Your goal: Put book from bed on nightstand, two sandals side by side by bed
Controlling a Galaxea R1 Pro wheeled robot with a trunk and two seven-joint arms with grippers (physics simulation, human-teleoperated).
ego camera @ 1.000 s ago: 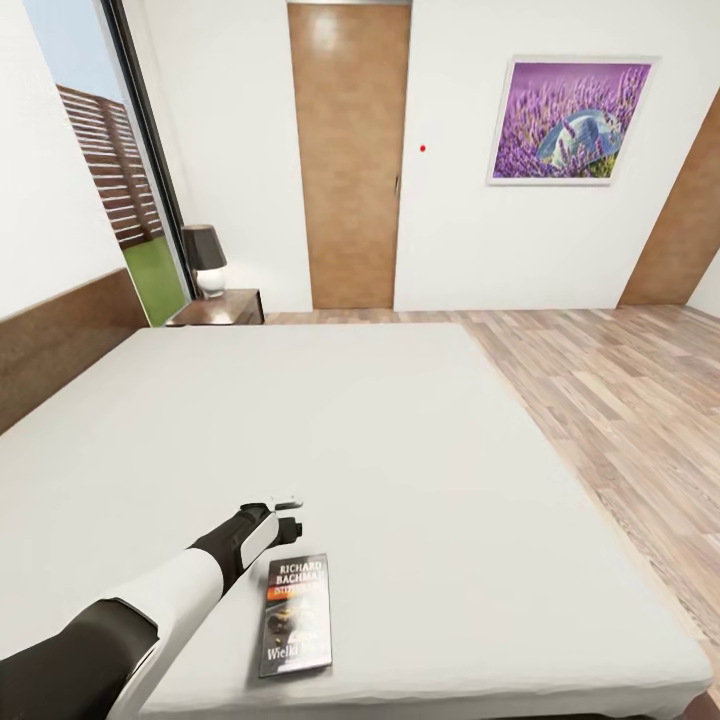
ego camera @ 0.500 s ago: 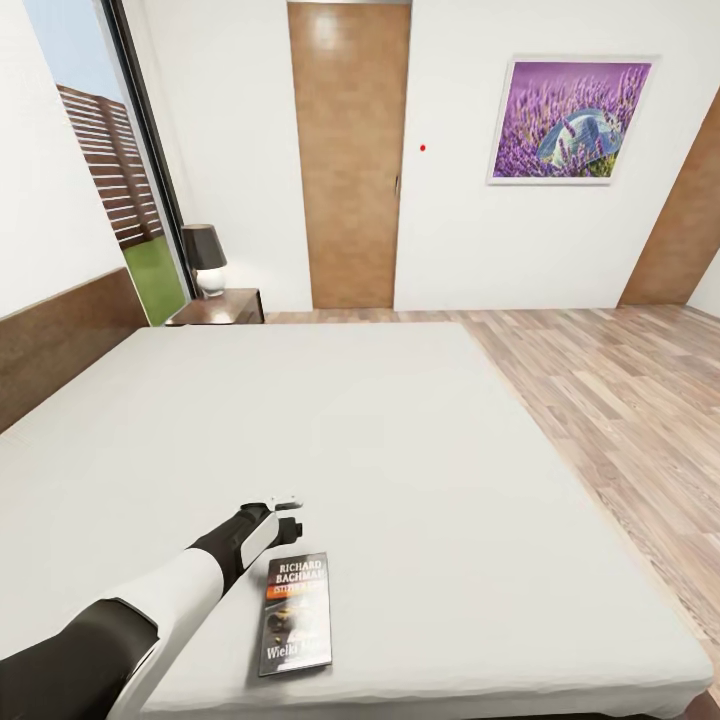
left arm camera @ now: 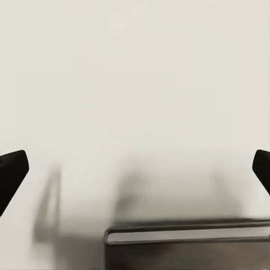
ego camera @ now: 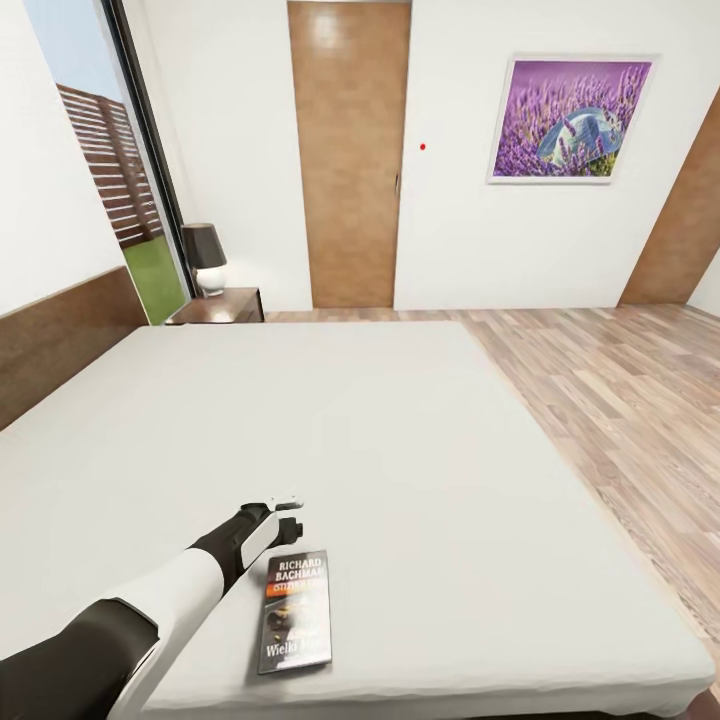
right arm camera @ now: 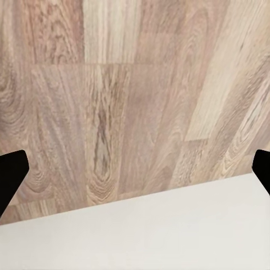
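1. The bedroom has white walls, a light wood-plank floor (ego camera: pixel 620 400), a brown door (ego camera: pixel 350 155) in the far wall, a tall window (ego camera: pixel 100 160) at the left and a purple lavender picture (ego camera: pixel 570 120) to the right of the door.
2. The bed (ego camera: pixel 330 430) takes up most of the head view: a plain off-white mattress, with its dark brown headboard (ego camera: pixel 60 345) along the left side.
3. The left arm (ego camera: pixel 150 610) reaches in from the lower left over the mattress, white sleeve and black wrist.
4. The nightstand (ego camera: pixel 222 307) stands in the far left corner, just beyond the mattress corner and beside the window, with a small dark-shaded lamp (ego camera: pixel 205 258) on its top.
5. The book (ego camera: pixel 296 612) lies flat on the mattress near the bed's near edge, cover up (the white lettering "Richard Bachman" and an orange band can be read), just to the right of the left wrist.
6. The left gripper (ego camera: pixel 290 508) hovers low over the mattress just past the book's far end; in the left wrist view its dark fingertips (left arm camera: pixel 12 174) sit at opposite edges, so the jaws stand wide apart and empty, and a dark flat edge (left arm camera: pixel 185 242) between them is probably the book's end, though it is blurred.
7. In the right wrist view, the right gripper's fingertips (right arm camera: pixel 11 177) are likewise spread wide with nothing between them, over the plank floor and the pale edge of the mattress.
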